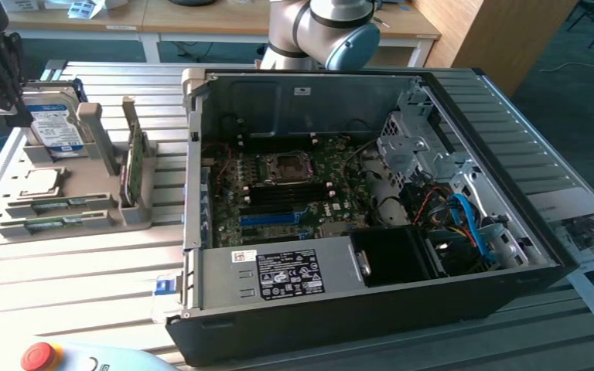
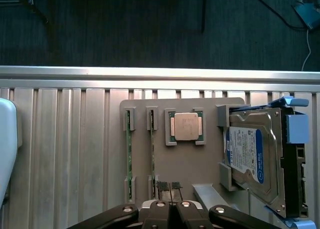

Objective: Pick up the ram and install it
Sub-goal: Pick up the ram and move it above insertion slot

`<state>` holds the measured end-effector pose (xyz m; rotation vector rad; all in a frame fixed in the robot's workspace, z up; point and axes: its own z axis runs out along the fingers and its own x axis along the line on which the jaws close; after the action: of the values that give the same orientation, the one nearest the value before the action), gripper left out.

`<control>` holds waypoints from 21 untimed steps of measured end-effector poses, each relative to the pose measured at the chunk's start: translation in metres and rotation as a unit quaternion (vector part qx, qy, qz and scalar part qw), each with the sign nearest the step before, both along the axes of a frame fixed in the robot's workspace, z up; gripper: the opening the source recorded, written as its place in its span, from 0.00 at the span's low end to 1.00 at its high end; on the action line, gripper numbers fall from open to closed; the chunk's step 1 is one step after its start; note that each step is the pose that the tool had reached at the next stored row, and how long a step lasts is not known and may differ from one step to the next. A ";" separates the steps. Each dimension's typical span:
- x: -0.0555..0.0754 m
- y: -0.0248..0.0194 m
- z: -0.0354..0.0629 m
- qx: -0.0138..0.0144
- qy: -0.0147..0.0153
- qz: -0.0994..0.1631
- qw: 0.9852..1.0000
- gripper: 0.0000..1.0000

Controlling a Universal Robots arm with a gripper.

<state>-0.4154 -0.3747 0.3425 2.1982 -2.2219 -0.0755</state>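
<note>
The jaws are closed and empty, fingertips (image 2: 162,185) hovering just beside one end of a ram stick (image 2: 152,154). It stands on edge in the grey holder (image 2: 200,164) (a second stick alongside, a hard drive (image 2: 250,154) nearby) on the table (image 2: 60,154).

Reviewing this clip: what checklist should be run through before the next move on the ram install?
1. Ram sticks seated on edge in the holder: ok, two there.
2. Gripper free of load: ok, shut, nothing held.
3. Gripper centred over a stick: not ok, it is offset toward the CPU chip.
4. Case open, motherboard exposed: ok.
5. Memory slots free: they look empty, ok; state of their latches: cannot tell.
</note>
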 end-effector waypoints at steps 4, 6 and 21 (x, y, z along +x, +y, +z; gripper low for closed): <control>0.000 0.0000 -0.0011 0.000 0.000 0.000 1.000 0.10; 0.000 0.0000 -0.0021 0.000 0.000 0.000 1.000 0.10; 0.000 0.0000 -0.0119 0.000 0.000 0.000 1.000 0.10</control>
<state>-0.4154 -0.3747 0.3306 2.1982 -2.2219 -0.0755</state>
